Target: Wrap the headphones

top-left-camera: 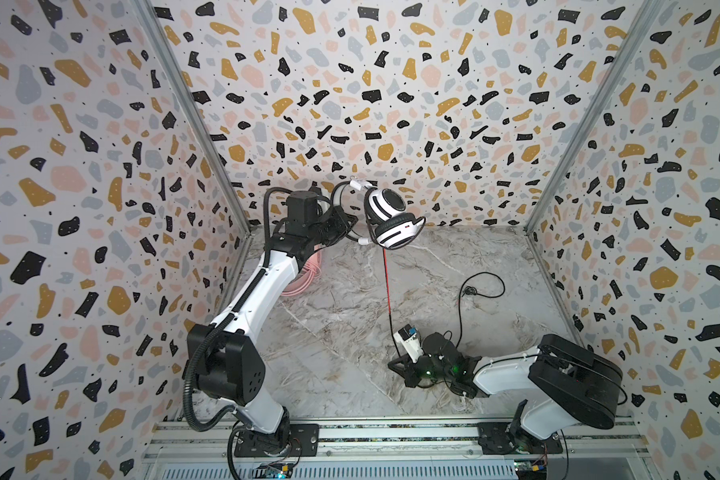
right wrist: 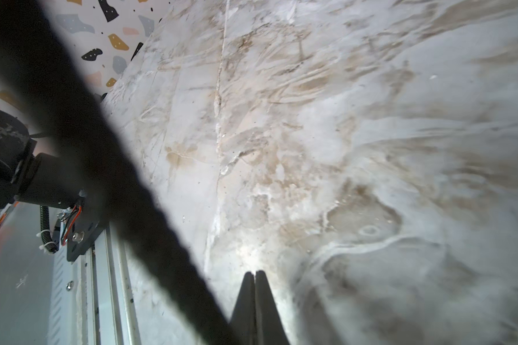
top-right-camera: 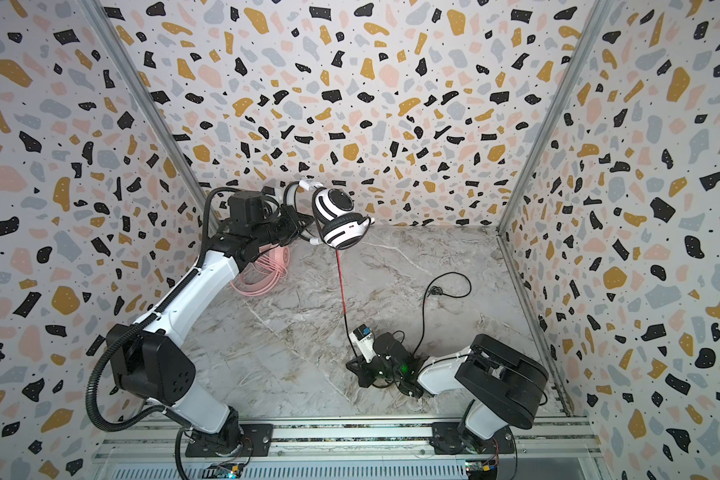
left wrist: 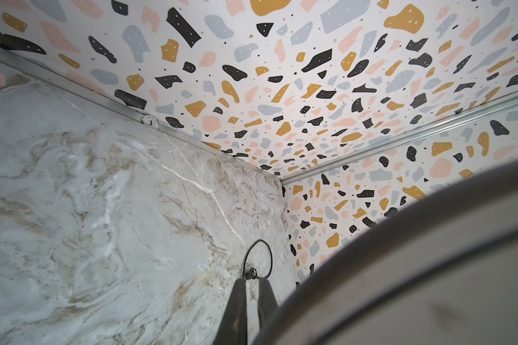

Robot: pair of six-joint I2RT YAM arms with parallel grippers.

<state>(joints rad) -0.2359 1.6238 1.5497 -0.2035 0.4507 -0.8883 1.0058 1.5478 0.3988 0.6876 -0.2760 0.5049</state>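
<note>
My left gripper [top-left-camera: 347, 226] [top-right-camera: 298, 223] is shut on the band of the white-and-black headphones [top-left-camera: 385, 212] [top-right-camera: 336, 210] and holds them up near the back wall. In the left wrist view the band is a blurred grey arc [left wrist: 416, 254] beside the gripper [left wrist: 253, 280]. Their red cord [top-left-camera: 387, 286] [top-right-camera: 341, 282] hangs down to my right gripper [top-left-camera: 393, 366] [top-right-camera: 351, 366], low at the front. That gripper [right wrist: 255, 272] is shut, and the cord [right wrist: 102, 149] passes blurred beside its fingers; whether it is pinched I cannot tell. The pink headphones' cord coil [top-left-camera: 304, 274] [top-right-camera: 262, 270] lies under the left arm.
A black cord loop [top-left-camera: 489, 286] [top-right-camera: 454, 286] [left wrist: 262, 240] lies on the marble table [top-left-camera: 341, 332] to the right. Patterned walls close in the back and both sides. An aluminium rail [top-left-camera: 391, 432] with the arm bases runs along the front.
</note>
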